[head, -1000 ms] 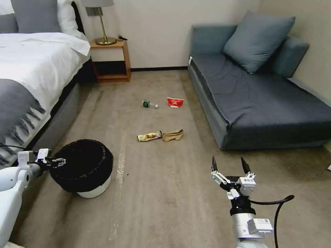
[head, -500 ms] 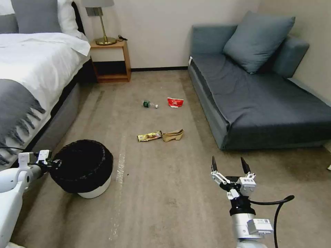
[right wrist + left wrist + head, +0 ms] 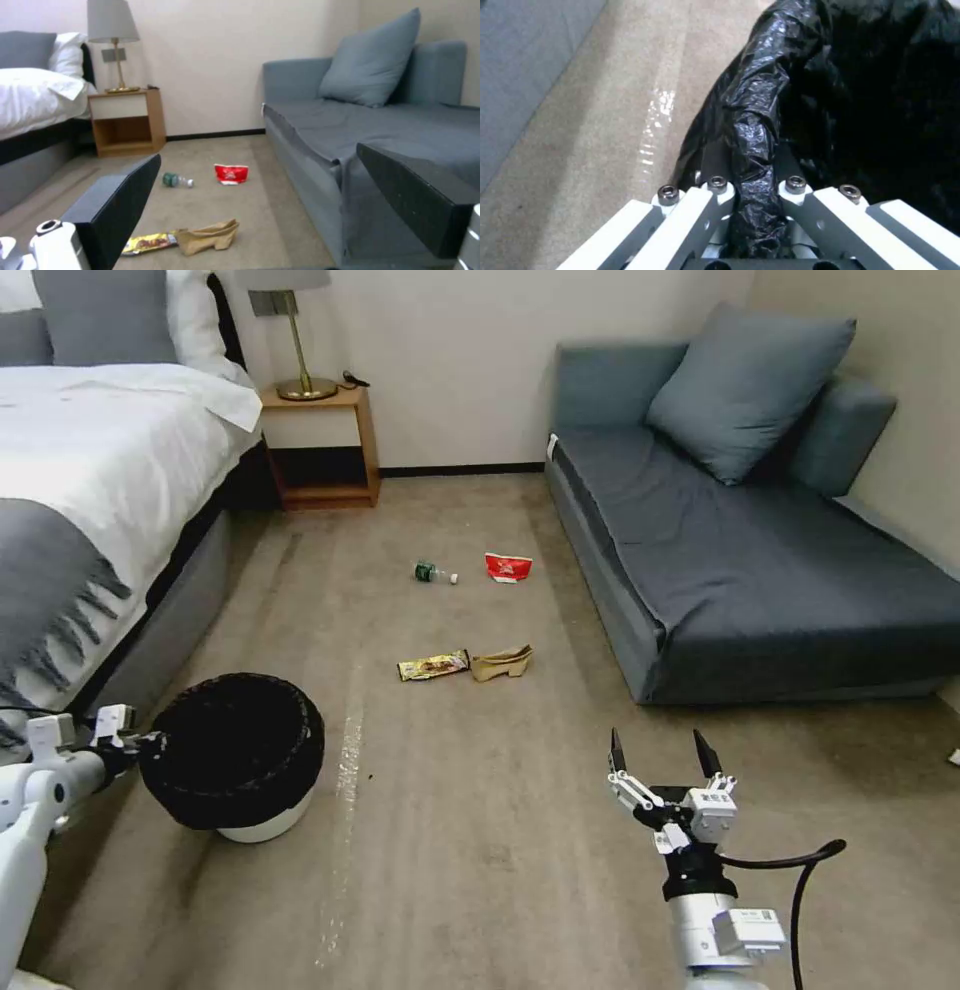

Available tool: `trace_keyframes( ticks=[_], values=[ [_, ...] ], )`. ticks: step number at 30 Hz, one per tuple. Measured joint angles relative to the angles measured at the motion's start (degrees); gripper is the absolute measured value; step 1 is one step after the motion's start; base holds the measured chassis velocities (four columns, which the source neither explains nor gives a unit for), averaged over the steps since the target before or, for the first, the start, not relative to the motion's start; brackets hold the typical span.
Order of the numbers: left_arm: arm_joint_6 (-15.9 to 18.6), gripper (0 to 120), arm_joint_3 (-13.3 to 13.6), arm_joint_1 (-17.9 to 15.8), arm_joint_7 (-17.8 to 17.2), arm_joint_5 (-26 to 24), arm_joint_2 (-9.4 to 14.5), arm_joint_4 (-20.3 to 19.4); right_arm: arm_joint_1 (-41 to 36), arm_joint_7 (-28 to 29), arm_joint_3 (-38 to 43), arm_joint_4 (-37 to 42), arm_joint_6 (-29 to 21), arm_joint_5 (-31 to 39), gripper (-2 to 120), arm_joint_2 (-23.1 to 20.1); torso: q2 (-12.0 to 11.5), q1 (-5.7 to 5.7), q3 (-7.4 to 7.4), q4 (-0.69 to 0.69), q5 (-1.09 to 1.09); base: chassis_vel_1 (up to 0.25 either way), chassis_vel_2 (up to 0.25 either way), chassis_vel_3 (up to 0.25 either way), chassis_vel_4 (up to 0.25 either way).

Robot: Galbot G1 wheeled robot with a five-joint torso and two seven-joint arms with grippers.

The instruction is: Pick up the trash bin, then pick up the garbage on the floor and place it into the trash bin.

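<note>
Your left gripper (image 3: 752, 210) is pinched onto the bag-covered rim of the trash bin (image 3: 235, 755), which is on the carpet beside the bed (image 3: 90, 490), ready to lift. Right gripper (image 3: 660, 757) hovers spread, empty, facing the garbage (image 3: 465, 663) mid-floor.

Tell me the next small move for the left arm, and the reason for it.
Probably lift straight up a little. The left end effector is already shut on the bag-covered rim of the bin, with a fold of black bag pinched between its fingers, while the bin's white base appears to sit on the carpet. The right end effector hangs open, and the garbage lies untouched ahead.
</note>
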Motion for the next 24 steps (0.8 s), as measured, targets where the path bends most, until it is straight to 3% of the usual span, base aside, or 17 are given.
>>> trace_keyframes(
  ticks=[11,24],
  values=[
    [3.29,5,-2.35,4.56,-1.26,-8.40,1.71,-7.24,-0.91,-3.67,-0.43,-3.64,2.50,-1.40,100,-0.39,0.00,0.00,0.00,0.00,0.01,0.000,0.000,0.000,0.000],
    [3.95,5,-3.12,5.58,-1.51,-10.75,3.41,-5.79,-0.46,-4.84,-0.65,-6.51,5.75,-1.16,100,-0.62,0.00,0.00,0.00,0.00,0.00,0.000,0.000,0.000,0.000]
  ],
)
